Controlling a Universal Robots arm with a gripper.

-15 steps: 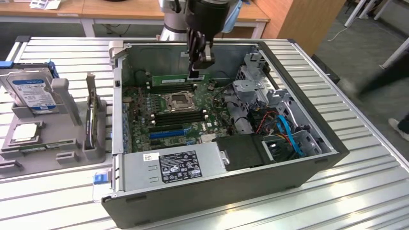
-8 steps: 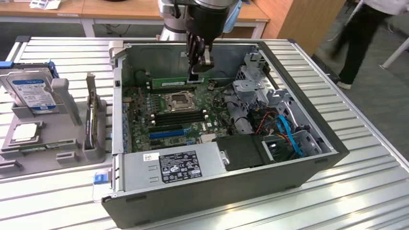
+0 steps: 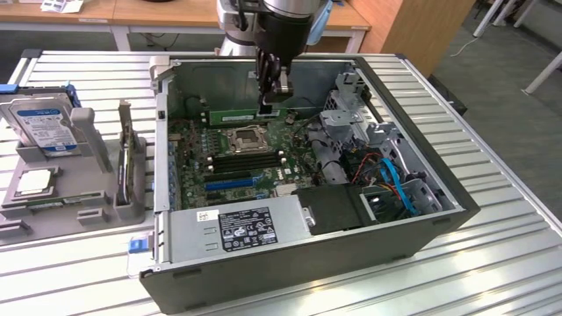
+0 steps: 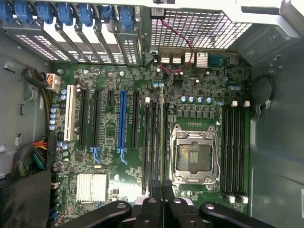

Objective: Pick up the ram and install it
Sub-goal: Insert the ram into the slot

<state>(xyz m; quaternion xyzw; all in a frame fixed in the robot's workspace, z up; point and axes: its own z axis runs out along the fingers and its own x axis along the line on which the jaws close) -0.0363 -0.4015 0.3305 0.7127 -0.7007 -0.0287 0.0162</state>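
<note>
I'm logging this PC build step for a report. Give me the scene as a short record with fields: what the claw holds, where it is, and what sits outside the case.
claw: shut on the ram
ram: green stick, held above the motherboard, not yet seated
position: over the open case, near the CPU socket
outside case: hard drive standing in a grey holder at the exterior view's left

The place reads as a robotics lab or electronics workshop: an open computer case [image 3: 307, 191] lies on a ribbed metal table [image 3: 491, 263], a grey fixture [image 3: 62, 191] at nine o'clock racks spare parts, and wooden desks [image 3: 123, 13] line the floor toward twelve o'clock.
</note>
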